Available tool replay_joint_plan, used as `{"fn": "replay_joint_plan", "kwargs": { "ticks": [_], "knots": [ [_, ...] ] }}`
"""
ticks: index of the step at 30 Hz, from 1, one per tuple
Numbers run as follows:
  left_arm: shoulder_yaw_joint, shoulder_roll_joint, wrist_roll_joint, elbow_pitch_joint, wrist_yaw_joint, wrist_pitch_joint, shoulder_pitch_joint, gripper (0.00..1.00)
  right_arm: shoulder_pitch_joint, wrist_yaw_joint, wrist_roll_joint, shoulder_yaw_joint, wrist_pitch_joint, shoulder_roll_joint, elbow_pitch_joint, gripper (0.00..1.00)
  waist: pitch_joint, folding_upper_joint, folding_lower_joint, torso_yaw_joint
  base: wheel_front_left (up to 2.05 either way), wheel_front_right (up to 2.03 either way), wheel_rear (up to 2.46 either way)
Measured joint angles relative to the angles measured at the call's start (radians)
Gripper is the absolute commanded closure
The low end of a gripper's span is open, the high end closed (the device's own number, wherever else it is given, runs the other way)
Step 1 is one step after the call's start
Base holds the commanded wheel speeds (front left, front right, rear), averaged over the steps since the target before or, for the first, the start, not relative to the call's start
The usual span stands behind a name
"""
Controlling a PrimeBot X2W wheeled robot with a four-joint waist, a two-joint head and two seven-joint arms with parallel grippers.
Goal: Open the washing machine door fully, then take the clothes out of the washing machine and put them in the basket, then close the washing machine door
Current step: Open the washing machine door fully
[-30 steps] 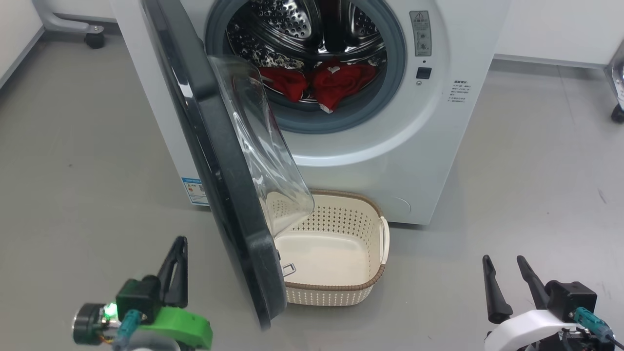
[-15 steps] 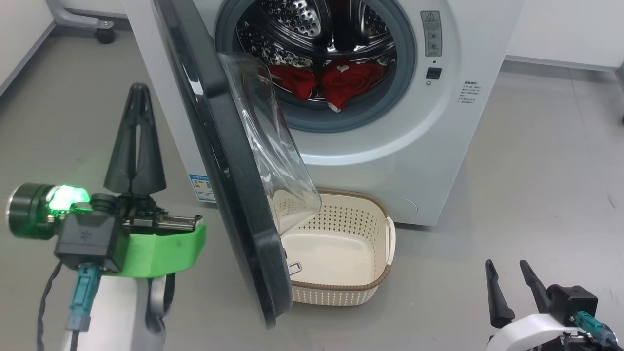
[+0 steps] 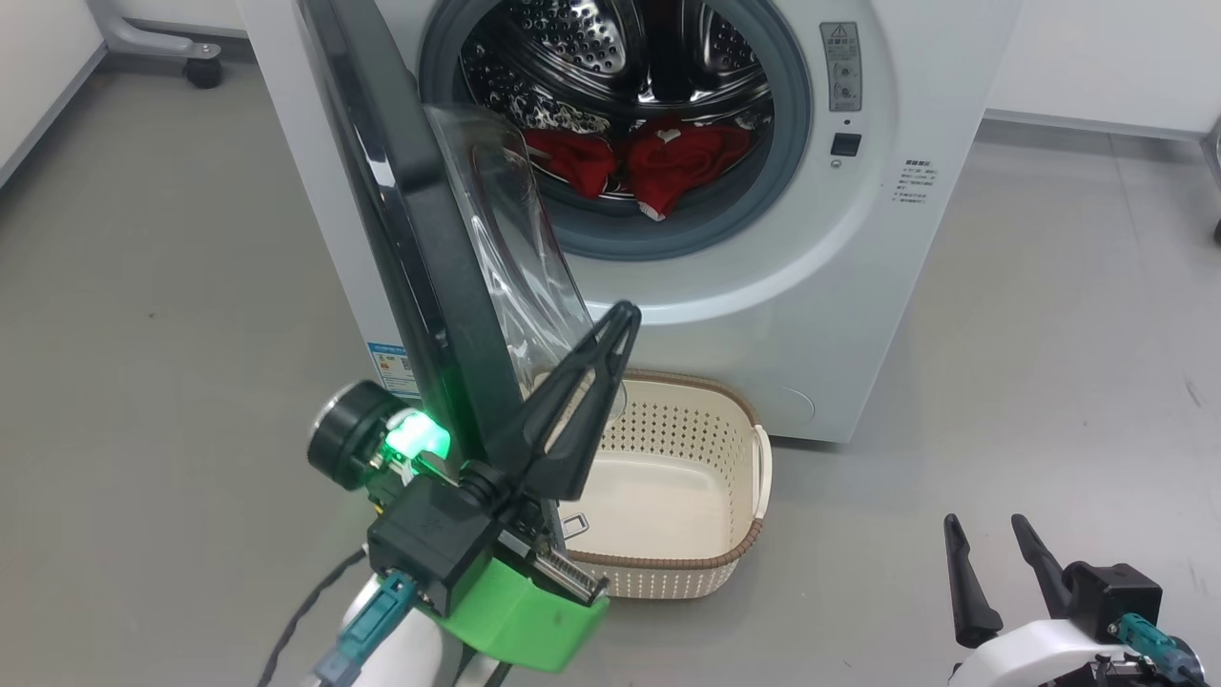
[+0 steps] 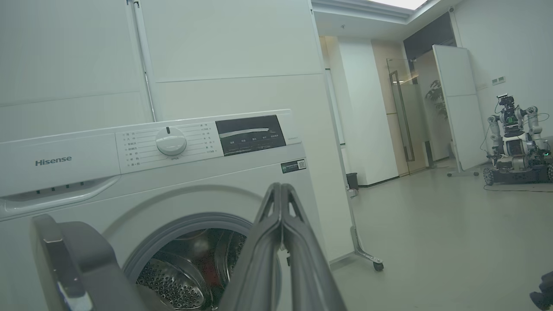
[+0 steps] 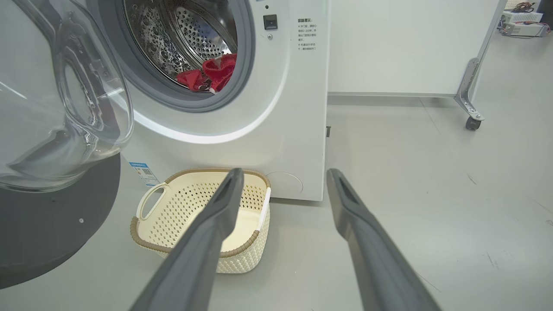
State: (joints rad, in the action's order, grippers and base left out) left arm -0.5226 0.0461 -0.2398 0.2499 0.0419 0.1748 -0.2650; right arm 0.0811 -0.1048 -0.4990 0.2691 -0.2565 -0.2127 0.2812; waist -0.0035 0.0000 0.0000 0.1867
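Note:
The white washing machine [image 3: 763, 286] stands ahead with its black door [image 3: 401, 219] swung partway out, edge-on to me, the glass bowl [image 3: 515, 248] facing right. Red clothes [image 3: 668, 162] lie low in the steel drum. The cream basket [image 3: 668, 561] sits on the floor below the opening, with nothing in it. My left gripper [image 3: 620, 320] is shut and empty, its fingers slanting up across the bowl's lower part; I cannot tell whether they touch it. The right gripper [image 3: 985, 523] rests open at the lower right, aimed to the right of the basket [image 5: 242, 259] in its wrist view.
A wheeled grey frame [image 3: 181, 52] stands behind the machine's left side. In the right wrist view, a white partition on a castor [image 5: 471, 121] stands right of the machine. Another robot [image 4: 514, 142] is parked far across the room. Grey floor stretches on both sides.
My left gripper, still shut, has swung from the door's outer left side round to its inner side, in front of the glass bowl. The right gripper has stayed put.

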Motion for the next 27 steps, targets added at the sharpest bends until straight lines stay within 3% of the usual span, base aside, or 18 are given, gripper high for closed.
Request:
{"fn": "replay_joint_plan", "kwargs": {
  "ticks": [8, 13, 27],
  "knots": [
    [-0.048, 0.001, -0.066, -0.091, -0.019, -0.106, 0.095, 1.0, 0.004, 0.002, 0.0, 0.0, 0.0, 0.001, 0.004, 0.0, 0.009, 0.0, 0.0, -0.007, 0.0, 0.0, 0.0],
    [-0.053, 0.002, -0.086, -0.164, -0.069, -0.156, 0.157, 1.0, 0.004, 0.007, 0.007, 0.002, 0.0, 0.002, 0.005, 0.0, 0.022, 0.0, 0.0, -0.015, 0.0, 0.0, 0.0],
    [-0.049, 0.001, -0.097, -0.19, -0.121, -0.16, 0.184, 1.0, 0.004, 0.007, 0.007, -0.033, 0.0, -0.003, 0.0, 0.0, 0.052, 0.0, 0.0, 0.003, 0.0, 0.0, 0.0]
  ]
}}
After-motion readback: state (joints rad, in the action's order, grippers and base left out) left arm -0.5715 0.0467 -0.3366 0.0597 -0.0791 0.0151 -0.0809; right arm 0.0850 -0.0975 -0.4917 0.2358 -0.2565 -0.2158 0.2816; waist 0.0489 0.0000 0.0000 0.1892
